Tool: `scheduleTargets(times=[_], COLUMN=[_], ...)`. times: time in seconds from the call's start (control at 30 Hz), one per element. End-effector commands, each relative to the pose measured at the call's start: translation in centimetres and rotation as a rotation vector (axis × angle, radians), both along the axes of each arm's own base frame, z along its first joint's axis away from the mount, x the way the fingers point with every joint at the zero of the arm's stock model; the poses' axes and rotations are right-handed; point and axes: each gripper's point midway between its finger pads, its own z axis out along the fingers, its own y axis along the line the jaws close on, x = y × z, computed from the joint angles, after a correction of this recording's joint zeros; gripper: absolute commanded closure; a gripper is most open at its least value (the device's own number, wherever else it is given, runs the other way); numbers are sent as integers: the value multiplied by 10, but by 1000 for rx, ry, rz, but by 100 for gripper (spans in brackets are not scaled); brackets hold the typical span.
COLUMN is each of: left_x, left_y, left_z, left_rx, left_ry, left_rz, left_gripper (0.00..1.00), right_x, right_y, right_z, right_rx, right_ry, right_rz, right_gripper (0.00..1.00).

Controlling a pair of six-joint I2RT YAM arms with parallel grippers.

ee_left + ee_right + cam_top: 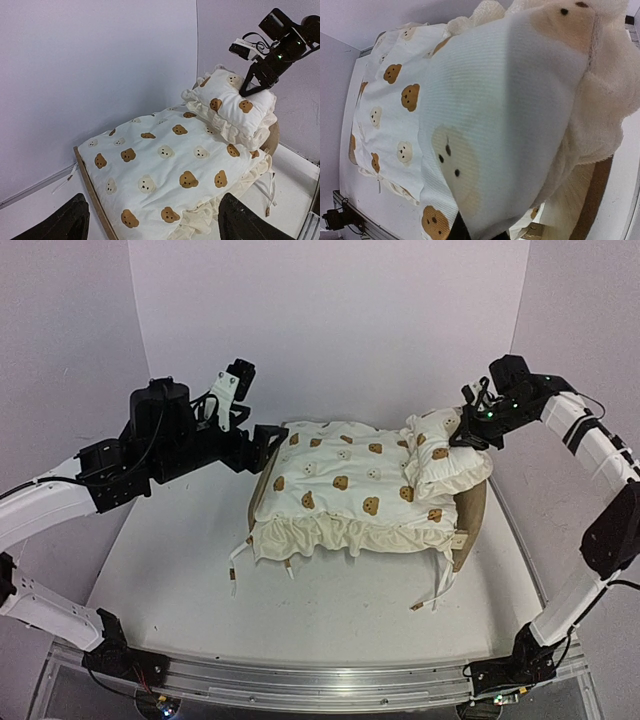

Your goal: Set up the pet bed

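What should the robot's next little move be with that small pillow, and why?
Probably open the right hand and lift it away. It is shut on the upper edge of the pillow, and the pillow already seems to lie on the right end of the cushion, which covers the bed. The left hand is open beside the cushion's other end, holding nothing.

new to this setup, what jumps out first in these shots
A ruffled bear-print cushion blankets the plywood pet bed at the centre of the table. At its right end the right gripper pinches a matching bear-print pillow. The left gripper hangs open by the bed's left end.
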Motion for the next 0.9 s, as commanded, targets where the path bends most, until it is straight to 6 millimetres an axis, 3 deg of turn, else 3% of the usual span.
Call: scheduleTargets(times=[0.0,0.17,0.3,0.4,0.53,0.7,0.87], left_x=[-1,-3,-4,-5,-7,-7,4], left_y=[-7,-11,-11,-12,-12,-6,8], left_z=[7,5,3,1,0,-4,-4], left_rx=[-62,-67,-67,-68,-68,-82,-92], left_ry=[4,10,11,11,13,30,40], left_rz=[-29,-48,-53,-62,-72,-51,40], left_gripper=[11,11,11,11,11,11,9], right_x=[16,37,54,64,64,61,50], right_y=[17,27,12,10,-6,-13,-12], right_z=[18,-3,-20,-46,-68,-64,-22], right_rx=[94,139,75,33,-106,-164,-219], right_ry=[-8,54,30,76,91,78,37], right_rz=[-6,-30,-121,-129,-184,-186,-157], right_gripper=[100,100,100,99,98,77,51])
